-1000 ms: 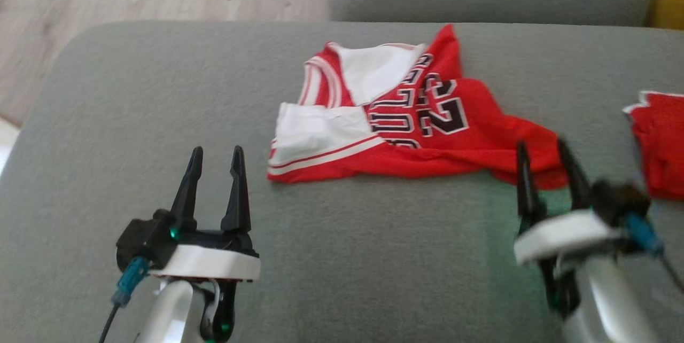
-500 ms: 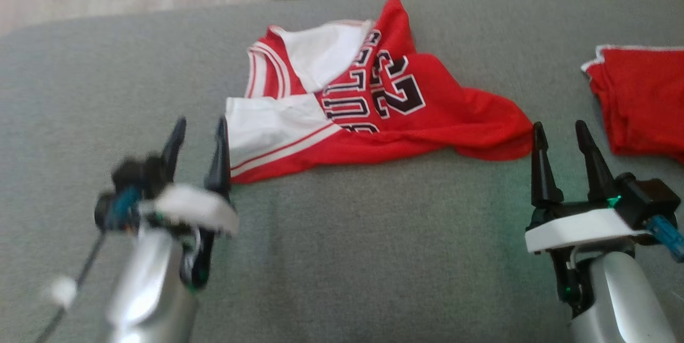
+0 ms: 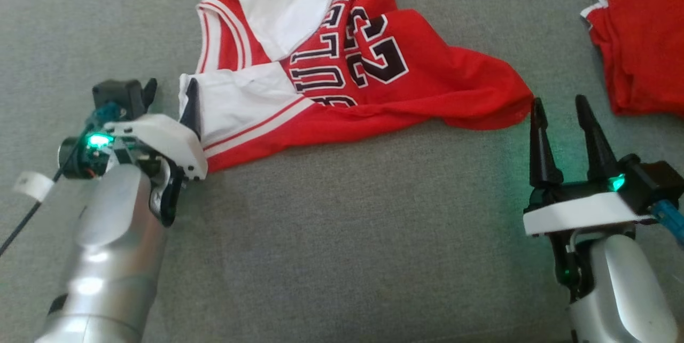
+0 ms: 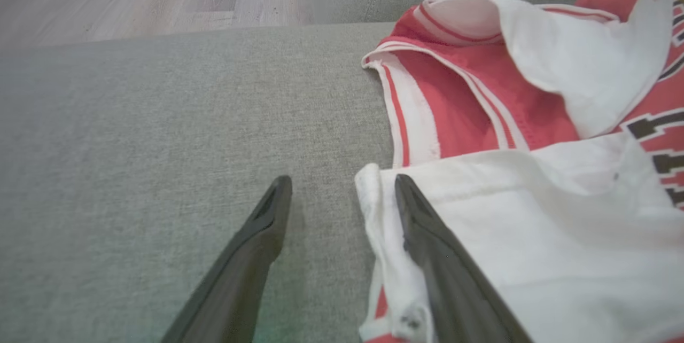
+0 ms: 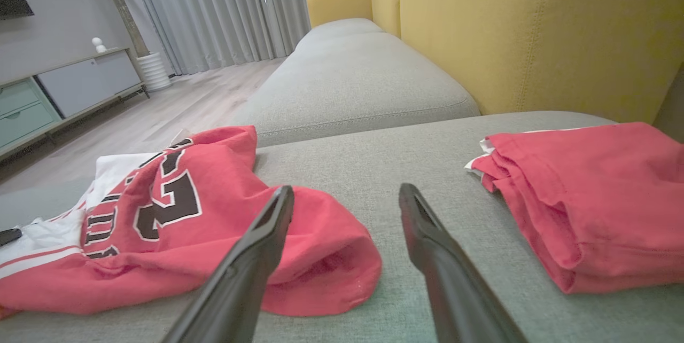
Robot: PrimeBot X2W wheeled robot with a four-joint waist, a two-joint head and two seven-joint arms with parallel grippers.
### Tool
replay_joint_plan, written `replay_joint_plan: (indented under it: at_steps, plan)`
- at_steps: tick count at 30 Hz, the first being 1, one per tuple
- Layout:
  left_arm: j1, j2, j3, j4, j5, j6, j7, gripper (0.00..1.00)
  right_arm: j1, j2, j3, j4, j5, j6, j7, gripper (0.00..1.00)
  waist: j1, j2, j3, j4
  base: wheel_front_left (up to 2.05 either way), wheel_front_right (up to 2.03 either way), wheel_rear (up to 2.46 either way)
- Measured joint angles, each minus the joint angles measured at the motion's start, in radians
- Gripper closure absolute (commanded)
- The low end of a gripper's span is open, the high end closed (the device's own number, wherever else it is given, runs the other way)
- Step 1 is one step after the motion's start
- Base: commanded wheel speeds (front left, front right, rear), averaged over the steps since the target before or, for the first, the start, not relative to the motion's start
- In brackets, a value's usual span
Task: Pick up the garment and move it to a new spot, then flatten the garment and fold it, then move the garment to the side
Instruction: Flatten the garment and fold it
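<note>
The robot is working on the first step, picking up the garment. The red and white jersey is lying crumpled on the grey sofa cushion, toward its far edge and about midway between its left and right sides, with parts of the white lining turned up.

The left hand is standing open at the garment's left white edge. In the left wrist view one finger is resting on the white cloth and the other is sitting on bare cushion just beside it, so the hand is straddling the hem without pinching it.

The right hand is also standing open and gripping nothing, its fingertips pointing at the red right end of the garment, just beside it. A second red garment is lying folded near the cushion's right edge, apart from the first.

The next move is probably calling for the left hand to gather the hem between its fingers and close. The right hand is likely staying open beside the red end while the left hand lifts the white end alone.
</note>
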Motion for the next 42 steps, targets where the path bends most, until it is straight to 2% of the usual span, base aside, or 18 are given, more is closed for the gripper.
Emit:
replay_joint_plan:
  at_steps: [12,13,14,15,22,27,30,35,40,42]
  plan:
    - [-0.076,-0.002,-0.040,0.122,0.002,-0.023,-0.028,0.00,-0.001,0.000,-0.009,0.012,0.000,0.000,-0.006,0.00,-0.0003,0.0000,0.018,-0.006,0.00,0.00,0.00]
    - [-0.081,-0.002,-0.042,0.132,0.002,-0.027,-0.028,0.45,-0.001,0.000,-0.009,0.013,0.000,0.000,-0.006,0.00,-0.0003,0.0000,0.016,-0.006,0.00,0.00,0.00]
    - [-0.086,-0.002,-0.045,0.140,0.002,-0.028,-0.028,0.95,-0.001,0.000,-0.009,0.014,0.000,0.000,-0.006,0.00,-0.0003,0.0000,0.015,-0.006,0.00,0.00,0.00]
    - [-0.088,-0.003,-0.050,0.144,0.002,-0.033,-0.030,1.00,-0.001,0.000,-0.009,0.016,0.000,0.000,-0.006,0.00,-0.0003,0.0000,0.013,-0.005,0.00,0.00,0.00]
    - [-0.089,-0.009,-0.073,0.160,-0.005,-0.045,-0.108,1.00,-0.002,0.000,-0.011,0.034,0.000,0.000,-0.006,0.00,-0.0003,0.0000,-0.007,0.003,0.00,0.00,0.00]
    - [-0.089,-0.008,-0.104,0.106,-0.008,-0.054,-0.244,1.00,-0.002,0.000,-0.013,0.039,0.000,0.000,-0.006,0.00,-0.0003,0.0000,-0.039,0.013,0.00,0.00,0.00]
    - [-0.089,0.000,-0.133,0.038,0.002,-0.054,-0.295,1.00,-0.001,0.000,-0.015,0.046,0.006,0.000,-0.006,0.00,-0.0003,0.0000,-0.064,0.022,0.00,0.00,0.00]
    - [-0.080,0.031,-0.168,-0.114,0.012,-0.061,-0.311,1.00,0.002,0.000,-0.017,0.068,0.020,0.000,-0.006,0.00,-0.0003,0.0000,-0.112,0.050,0.00,0.00,0.00]
    - [-0.005,0.101,-0.244,-0.337,0.018,-0.062,-0.318,1.00,0.005,0.000,-0.009,0.090,0.034,0.000,-0.006,0.00,-0.0004,0.0000,-0.157,0.092,0.00,0.00,0.00]
    - [0.020,0.121,-0.262,-0.373,0.018,-0.062,-0.318,1.00,0.007,0.000,-0.007,0.095,0.034,0.000,-0.006,0.00,-0.0004,0.0000,-0.165,0.102,0.00,0.00,0.00]
